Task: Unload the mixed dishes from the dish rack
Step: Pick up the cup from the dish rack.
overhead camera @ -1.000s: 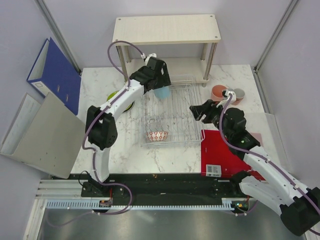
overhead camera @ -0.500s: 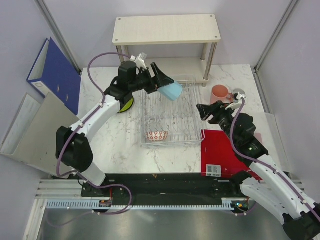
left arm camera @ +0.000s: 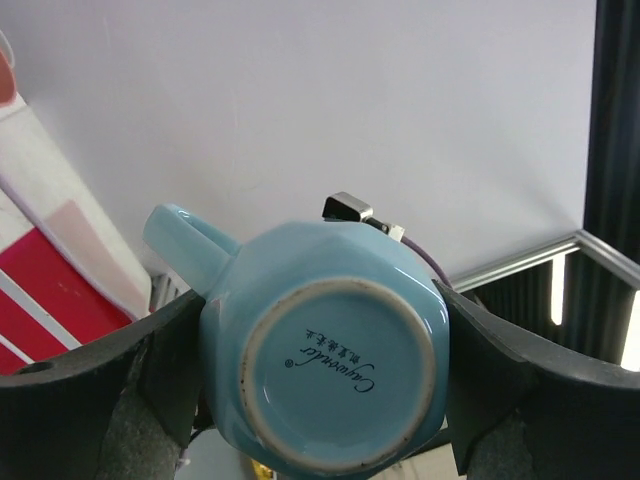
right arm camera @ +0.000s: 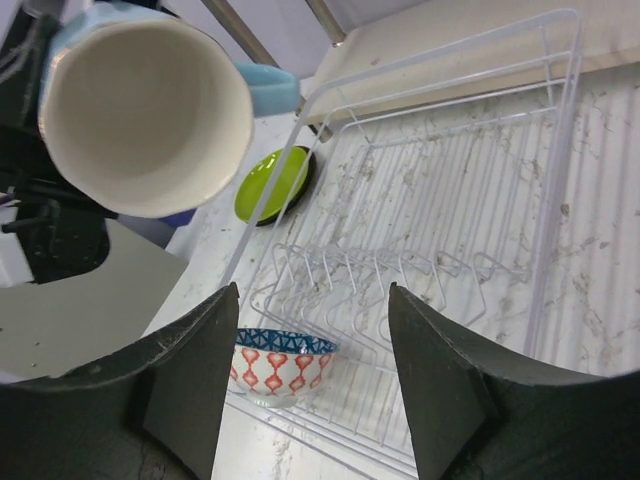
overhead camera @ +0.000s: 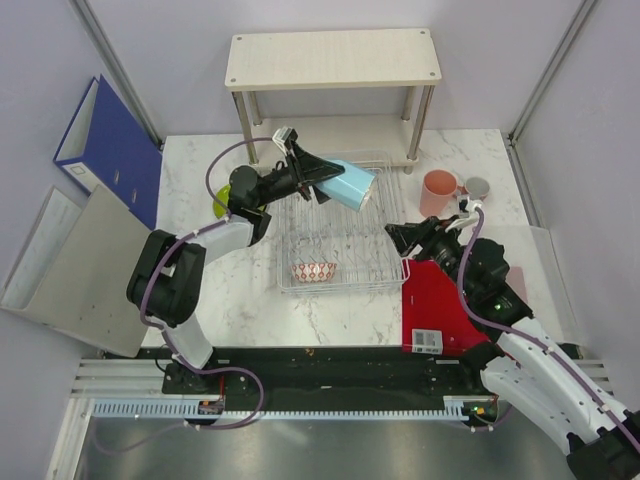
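My left gripper [overhead camera: 318, 178] is shut on the light blue cup [overhead camera: 349, 184] and holds it tilted on its side above the far part of the wire dish rack [overhead camera: 360, 272]. The left wrist view shows the cup's base [left arm camera: 338, 375] between my fingers. My right gripper [overhead camera: 396, 236] is open and empty at the rack's right side. In the right wrist view the cup's mouth [right arm camera: 145, 110] is at top left. The patterned bowl [overhead camera: 314, 271] sits in the rack's near left corner [right arm camera: 282, 365]. The lime-green plate [right arm camera: 272, 183] lies left of the rack. The tall pink cup [overhead camera: 437, 191] stands right of the rack.
A beige wooden shelf [overhead camera: 333, 58] stands at the back. A blue binder [overhead camera: 108, 148] and a grey folder [overhead camera: 85, 268] lie at the left. A red board [overhead camera: 438, 310] lies under my right arm. A small grey-rimmed mug [overhead camera: 477, 186] stands beside the pink cup.
My left gripper lifted the light blue cup out of the rack's far side, swung it right and tipped it on its side. My right gripper stayed nearly in place beside the rack.
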